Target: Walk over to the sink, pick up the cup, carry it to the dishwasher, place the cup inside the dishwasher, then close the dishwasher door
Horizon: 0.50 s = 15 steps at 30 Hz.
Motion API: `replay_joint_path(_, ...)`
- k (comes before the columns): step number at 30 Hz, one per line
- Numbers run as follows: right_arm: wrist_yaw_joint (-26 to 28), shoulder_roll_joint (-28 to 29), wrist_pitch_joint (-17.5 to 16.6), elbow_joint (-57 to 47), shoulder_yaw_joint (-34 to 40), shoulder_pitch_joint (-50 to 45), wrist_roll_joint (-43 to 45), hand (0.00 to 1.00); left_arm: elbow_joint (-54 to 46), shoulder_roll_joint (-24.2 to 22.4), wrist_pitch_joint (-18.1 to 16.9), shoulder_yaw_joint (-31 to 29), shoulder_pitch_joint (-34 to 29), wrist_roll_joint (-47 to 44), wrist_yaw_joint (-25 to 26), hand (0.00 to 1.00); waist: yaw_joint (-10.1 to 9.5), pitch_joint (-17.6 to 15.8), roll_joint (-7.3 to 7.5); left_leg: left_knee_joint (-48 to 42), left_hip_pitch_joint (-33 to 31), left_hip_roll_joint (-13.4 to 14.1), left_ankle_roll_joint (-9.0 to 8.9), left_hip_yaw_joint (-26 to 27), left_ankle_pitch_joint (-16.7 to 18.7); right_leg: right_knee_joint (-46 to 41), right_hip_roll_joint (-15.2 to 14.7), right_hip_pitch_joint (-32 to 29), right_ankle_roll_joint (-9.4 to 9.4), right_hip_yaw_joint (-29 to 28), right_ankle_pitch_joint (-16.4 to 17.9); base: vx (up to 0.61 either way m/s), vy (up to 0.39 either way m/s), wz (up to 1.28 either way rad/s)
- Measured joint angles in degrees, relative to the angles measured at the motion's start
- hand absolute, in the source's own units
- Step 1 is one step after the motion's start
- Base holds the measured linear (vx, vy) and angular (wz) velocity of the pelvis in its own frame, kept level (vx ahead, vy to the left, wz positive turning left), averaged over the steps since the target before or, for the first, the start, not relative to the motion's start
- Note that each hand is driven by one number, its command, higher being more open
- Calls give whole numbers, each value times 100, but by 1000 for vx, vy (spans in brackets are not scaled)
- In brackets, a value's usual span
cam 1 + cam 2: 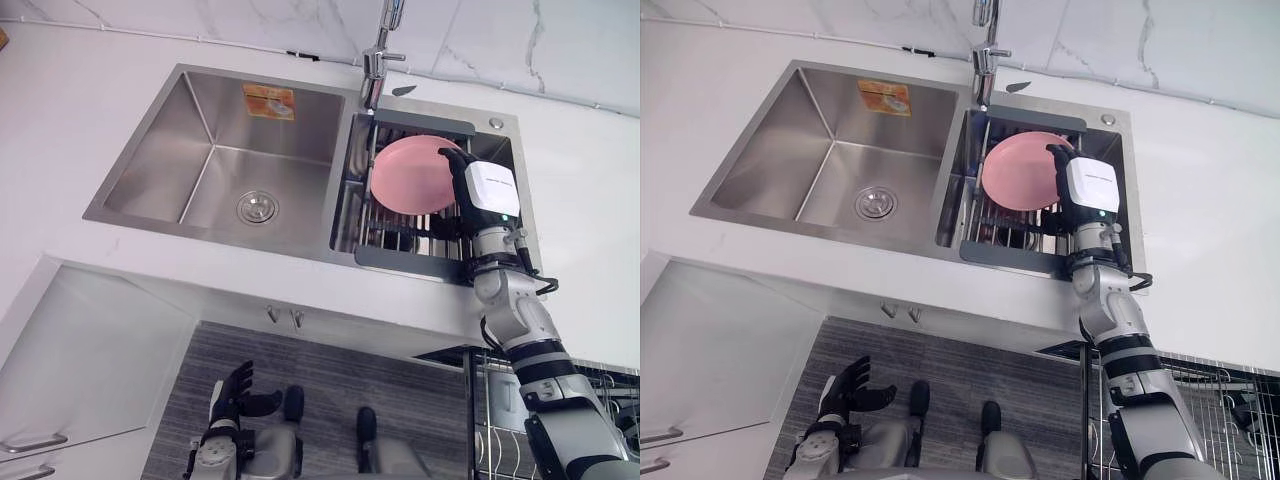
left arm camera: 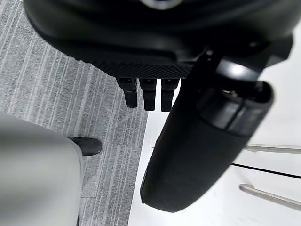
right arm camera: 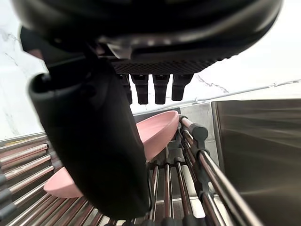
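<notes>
We see the pink dish [image 1: 410,175] leaning in the drain rack [image 1: 398,258] that sits in the right basin of the sink [image 1: 215,165]. Our right robot hand [image 1: 488,190] hangs at the dish's right rim, fingers straight, released, clasping nothing. Our left robot hand [image 1: 232,390] hangs low, below the sink's front edge, fingers relaxed.

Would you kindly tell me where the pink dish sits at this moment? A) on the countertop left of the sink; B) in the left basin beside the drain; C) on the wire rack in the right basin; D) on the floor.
C: the pink dish rests on the wire rack in the right basin, with the right hand at its edge.
</notes>
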<state>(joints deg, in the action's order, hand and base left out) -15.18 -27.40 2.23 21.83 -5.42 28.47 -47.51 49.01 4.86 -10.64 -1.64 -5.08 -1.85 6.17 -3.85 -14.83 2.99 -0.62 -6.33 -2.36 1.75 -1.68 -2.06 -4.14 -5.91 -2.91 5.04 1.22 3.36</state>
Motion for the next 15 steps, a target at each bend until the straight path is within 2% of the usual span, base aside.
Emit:
replay_joint_path(8,0,-126,8,208,-127,265,5,90,-59,17,-48,0,1,-96,3,90,2,-101,11,-39,-107,5,5,-38,-47,-7,7,-77,27,56,12,-26,-6,3)
replay_joint_path(9,0,-172,9,207,-161,294,6,30,-97,25,-47,-1,2,-107,3,90,2,-130,17,-53,-126,8,5,-46,-48,-7,9,-83,26,72,9,0,0,0)
replay_joint_path(15,0,-228,13,221,-210,430,5,30,-94,59,-52,-3,59,-153,10,90,5,-243,31,65,-118,46,14,-90,-155,11,47,-100,-10,129,-44,-14,-13,3)
